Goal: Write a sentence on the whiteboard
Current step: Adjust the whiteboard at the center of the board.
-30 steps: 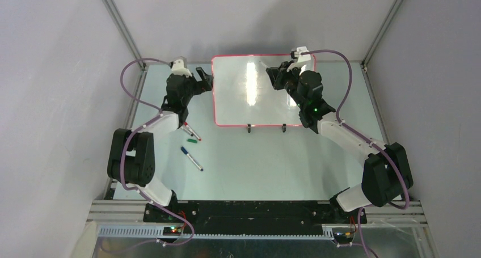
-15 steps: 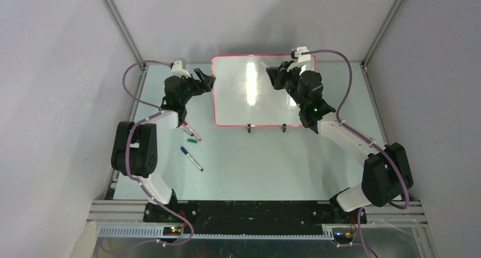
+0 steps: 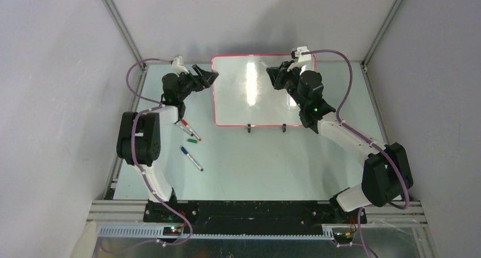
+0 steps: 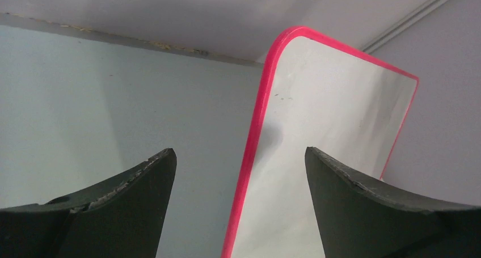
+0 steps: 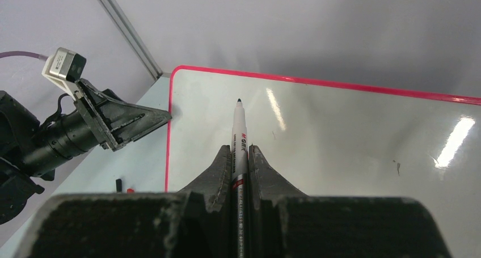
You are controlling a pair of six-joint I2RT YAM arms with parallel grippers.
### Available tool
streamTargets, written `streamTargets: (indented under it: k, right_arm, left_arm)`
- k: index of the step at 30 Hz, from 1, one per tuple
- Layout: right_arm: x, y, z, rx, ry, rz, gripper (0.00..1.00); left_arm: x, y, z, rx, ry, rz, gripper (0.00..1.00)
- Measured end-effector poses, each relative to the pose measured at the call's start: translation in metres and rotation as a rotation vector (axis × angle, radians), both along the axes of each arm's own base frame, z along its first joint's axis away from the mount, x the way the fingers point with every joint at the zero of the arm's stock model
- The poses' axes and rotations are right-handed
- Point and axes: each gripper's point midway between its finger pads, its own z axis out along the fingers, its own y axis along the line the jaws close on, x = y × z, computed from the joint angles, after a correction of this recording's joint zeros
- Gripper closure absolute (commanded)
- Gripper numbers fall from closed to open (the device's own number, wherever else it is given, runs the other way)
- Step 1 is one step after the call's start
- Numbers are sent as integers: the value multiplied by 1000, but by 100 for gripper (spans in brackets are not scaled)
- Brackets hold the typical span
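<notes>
The large glossy white whiteboard with a red-pink rim (image 3: 238, 99) stands at the far side of the pale green table (image 3: 255, 156), seemingly blank, though faint specks may be ink. The left gripper (image 3: 209, 75) gapes astride its left edge, likely to steady it. The right gripper (image 5: 239, 151) pinches a slim white marker (image 5: 239, 127), tip aimed boardward for writing.

Whiteboard rim (image 4: 260, 99) before left end effector (image 4: 239, 151)

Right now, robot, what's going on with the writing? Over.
Left fingers open at the glossy white, red-rimmed rectangular whiteboard. Right fingers shut on a white marker pen, pointing at it. No readable letters yet. Loose markers lie aside.
</notes>
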Motion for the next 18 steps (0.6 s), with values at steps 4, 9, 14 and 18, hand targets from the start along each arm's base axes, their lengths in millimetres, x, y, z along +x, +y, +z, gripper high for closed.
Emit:
streamTargets:
  k: [4, 9, 14, 18]
  right_arm:
    - [1, -1, 0, 1, 1, 1, 100]
    - [0, -1, 0, 9, 5, 15, 100]
    - [0, -1, 0, 14, 8, 18, 100]
    - [0, 0, 0, 14, 8, 21, 100]
  left_arm:
    - [2, -8, 3, -29, -2, -51, 11]
    - [0, -15, 1, -50, 12, -90, 13]
    - [1, -18, 2, -65, 18, -114, 27]
    - [-1, -21, 4, -73, 18, -131, 35]
